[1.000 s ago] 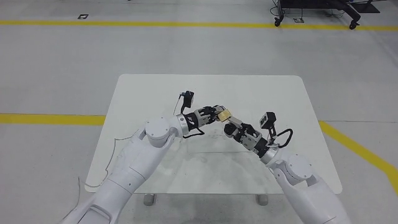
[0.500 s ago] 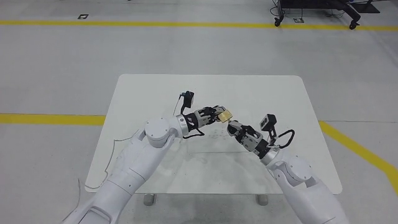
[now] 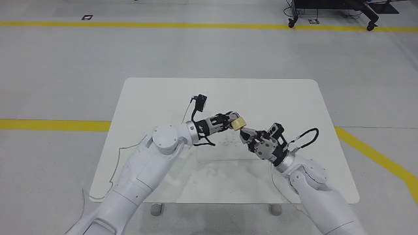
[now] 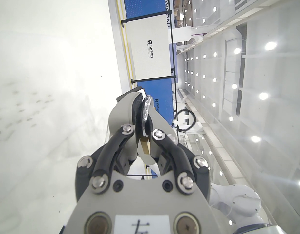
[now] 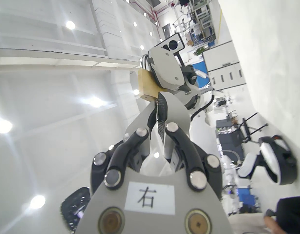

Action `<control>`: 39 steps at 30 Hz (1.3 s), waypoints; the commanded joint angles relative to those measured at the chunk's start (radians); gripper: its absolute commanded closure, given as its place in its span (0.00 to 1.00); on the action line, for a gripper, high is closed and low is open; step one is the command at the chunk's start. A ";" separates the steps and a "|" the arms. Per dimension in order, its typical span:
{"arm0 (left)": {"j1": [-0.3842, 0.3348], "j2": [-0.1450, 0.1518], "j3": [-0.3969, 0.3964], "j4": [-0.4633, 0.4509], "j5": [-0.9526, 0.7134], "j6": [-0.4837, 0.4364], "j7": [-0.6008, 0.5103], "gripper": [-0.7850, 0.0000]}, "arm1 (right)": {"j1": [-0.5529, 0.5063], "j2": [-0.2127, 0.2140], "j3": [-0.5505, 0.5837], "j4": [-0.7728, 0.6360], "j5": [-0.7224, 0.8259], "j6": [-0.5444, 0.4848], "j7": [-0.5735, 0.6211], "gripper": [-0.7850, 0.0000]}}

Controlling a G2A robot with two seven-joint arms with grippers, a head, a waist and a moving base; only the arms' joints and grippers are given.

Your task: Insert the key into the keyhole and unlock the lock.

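overhead, table: white table (image 3: 163, 98), both arms meeting above its middle.
overhead, lock: brass lock (image 3: 238, 123) held off the surface at the tip of the left gripper (image 3: 230, 120).
overhead, right gripper: right gripper (image 3: 251, 134) just beside the lock, fingertips pointing at it; what it holds is too small to make out from here.
left wrist, grip: both fingers clamped on the lock, silver shackle between them, brass body sticking out past the fingers.
right wrist, key: fingers pressed together on a thin metal sliver, probably the key (image 5: 156, 101), its tip touching the lock's bottom face.
right wrist, keyhole: hidden; cannot tell whether the key is in.
right wrist, lock: brass body juts sideways from the left gripper's pale fingers.
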 commanded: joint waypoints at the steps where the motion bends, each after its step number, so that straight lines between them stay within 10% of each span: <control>1: 0.005 0.001 -0.003 -0.006 0.004 -0.023 -0.001 1.00 | 0.009 -0.001 0.002 0.023 0.070 0.057 0.069 1.00; 15: 0.027 0.002 -0.024 -0.025 0.010 -0.071 0.023 1.00 | 0.054 -0.003 0.015 0.107 0.131 0.133 0.198 1.00; 18: 0.029 0.002 -0.029 -0.023 -0.002 -0.063 0.022 1.00 | 0.046 -0.002 0.019 0.091 0.083 0.091 0.180 0.55; 19: 0.030 0.001 -0.032 -0.021 -0.014 -0.056 0.022 1.00 | 0.044 0.000 0.025 0.085 0.051 0.061 0.161 0.11; 20: 0.030 0.001 -0.034 -0.019 -0.026 -0.048 0.021 1.00 | 0.038 0.000 0.031 0.078 0.017 0.026 0.131 0.02; 39: -0.036 -0.014 0.084 0.060 0.336 0.223 0.163 1.00 | -0.117 0.019 0.269 -0.021 -0.178 -0.388 -0.140 0.00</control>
